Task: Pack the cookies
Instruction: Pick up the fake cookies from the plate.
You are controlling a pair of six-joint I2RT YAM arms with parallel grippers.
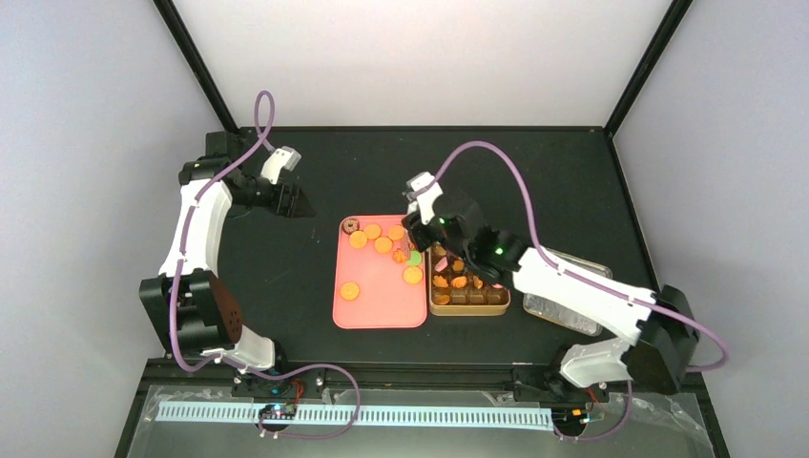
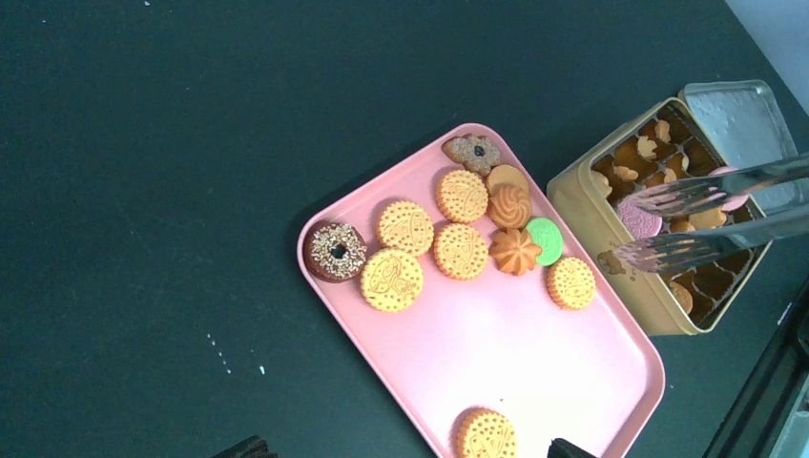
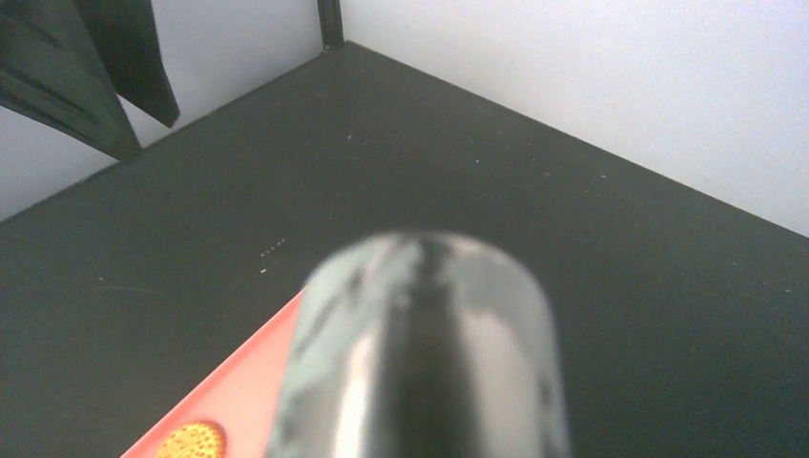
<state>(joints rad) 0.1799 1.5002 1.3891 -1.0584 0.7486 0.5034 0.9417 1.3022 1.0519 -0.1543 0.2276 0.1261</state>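
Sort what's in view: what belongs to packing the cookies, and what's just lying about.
For the job:
- cookies
- tray they lie on
- tin, partly filled
- tongs, over the tin
- lid, set beside the tin

Lying about:
- white strip along the near edge, by the arm bases

Black table, pale walls around you.
You have a matte black top, flecked with a few pale specks, under soft, even light. The back wall is white; the side walls to your left and right are grey. Two black posts slant up from the far corners. Along your near edge, below the table, a white ribbed strip lies across a glossy panel.
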